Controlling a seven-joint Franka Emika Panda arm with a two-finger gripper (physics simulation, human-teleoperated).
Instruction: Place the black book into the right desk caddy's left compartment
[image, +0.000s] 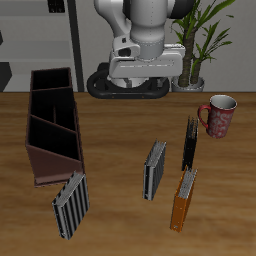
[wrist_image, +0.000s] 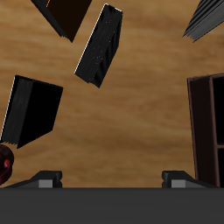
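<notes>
The black book (image: 190, 143) stands upright on the table, thin and tall, just in front of a mug; it also shows in the wrist view (wrist_image: 31, 109). The right desk caddy (image: 52, 125), a long reddish-brown box with three sections, lies along the table's side; one end of it shows in the wrist view (wrist_image: 206, 122). My gripper (image: 140, 75) hangs high above the back of the table, well away from both book and caddy. In the wrist view the gripper (wrist_image: 114, 180) has its fingertips (wrist_image: 48, 179) wide apart, and it holds nothing.
A grey-and-black striped book (image: 155, 168) stands mid-table, another (image: 70, 205) stands near the caddy's front end, and an orange-brown book (image: 183, 200) stands near the front edge. A red patterned mug (image: 220, 115) sits behind the black book. A potted plant (image: 195, 60) is at the back.
</notes>
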